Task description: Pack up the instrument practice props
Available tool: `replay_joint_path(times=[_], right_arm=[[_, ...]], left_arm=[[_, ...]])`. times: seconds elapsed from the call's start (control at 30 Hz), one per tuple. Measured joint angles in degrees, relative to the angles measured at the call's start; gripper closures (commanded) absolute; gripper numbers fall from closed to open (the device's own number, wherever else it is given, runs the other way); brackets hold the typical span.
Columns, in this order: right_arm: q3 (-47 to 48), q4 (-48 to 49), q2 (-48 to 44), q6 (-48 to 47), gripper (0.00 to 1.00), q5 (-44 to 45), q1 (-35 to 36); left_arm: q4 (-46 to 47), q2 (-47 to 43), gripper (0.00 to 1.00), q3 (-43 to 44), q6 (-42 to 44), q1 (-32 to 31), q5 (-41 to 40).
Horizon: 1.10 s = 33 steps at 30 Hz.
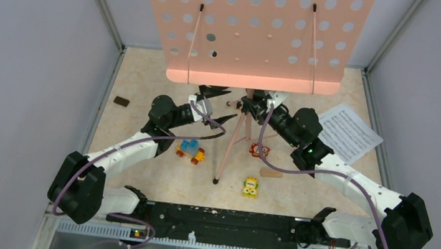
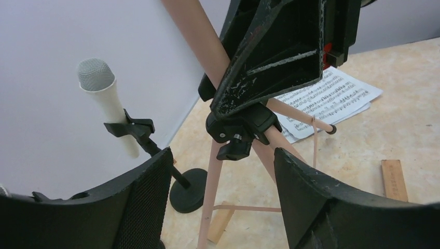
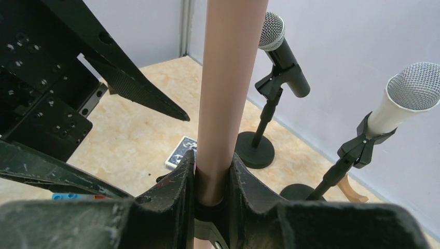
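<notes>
The pink perforated music desk (image 1: pixel 254 28) stands on its pink tripod legs (image 1: pixel 231 144) at the middle of the table. My right gripper (image 1: pixel 257 103) is shut on the stand's pink pole (image 3: pixel 225 93), seen between its jaws in the right wrist view (image 3: pixel 211 181). My left gripper (image 1: pixel 220 106) is open and empty just left of the pole, its jaws facing the black collar and knob (image 2: pixel 238 132). White sheet-music pages (image 1: pixel 348 133) lie at the right. A dark microphone (image 3: pixel 283 46) and a white microphone (image 3: pixel 404 98) stand in black round-based holders (image 3: pixel 254 150) behind the stand.
Small toys lie near the tripod feet. A wooden block (image 1: pixel 271 173) lies beside the right leg. A blue card box (image 3: pixel 180 151) lies on the table behind the pole. Grey walls close in the left, right and back.
</notes>
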Motion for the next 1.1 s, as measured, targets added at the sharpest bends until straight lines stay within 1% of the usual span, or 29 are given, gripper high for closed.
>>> replay_joint_path(times=[0.17,0.3,0.37,0.4,0.5,0.57,0.63,0.7,0.8,0.97,1.1], right_arm=[[0.00,-0.02,0.00,0.00,1.00,0.00,0.00],[-0.07,0.00,-0.09,0.00,1.00,0.00,0.00],[-0.07,0.00,-0.09,0.00,1.00,0.00,0.00],[-0.07,0.00,-0.09,-0.02,1.00,0.02,0.00],[-0.33,0.20,-0.20,-0.02,1.00,0.31,0.00],[-0.61,0.22,-0.39,-0.02,1.00,0.79,0.00],[-0.79,0.04,-0.74,-0.02,1.00,1.25,-0.02],[-1.09,0.20,-0.94,0.00,1.00,1.57,-0.02],[-1.29,0.28,-1.05,0.00,1.00,1.79,-0.02],[-2.29,1.99,-1.22,0.44,1.00,2.19,-0.02],[-2.97,3.28,-1.22,0.81,1.00,2.38,-0.04]], left_arm=[[0.11,1.97,0.34,0.46,1.20,0.02,1.75],[-0.70,4.20,0.42,2.91,1.68,0.02,3.21],[-1.07,5.25,0.53,4.20,1.73,0.02,3.85],[-1.29,5.68,0.64,4.72,1.68,0.00,4.13],[-1.97,6.82,0.90,6.12,1.20,0.00,6.01],[-3.06,7.69,1.00,7.23,0.81,-0.13,7.63],[-3.74,8.20,1.00,8.04,0.44,-0.09,9.53],[-4.22,8.20,1.00,8.28,-0.13,-0.09,9.49],[-5.88,8.22,1.00,9.11,-3.30,-0.11,8.59],[-8.17,8.22,1.00,10.25,-11.37,-0.22,6.19],[-9.03,8.24,1.00,10.56,-19.71,-0.44,2.91]])
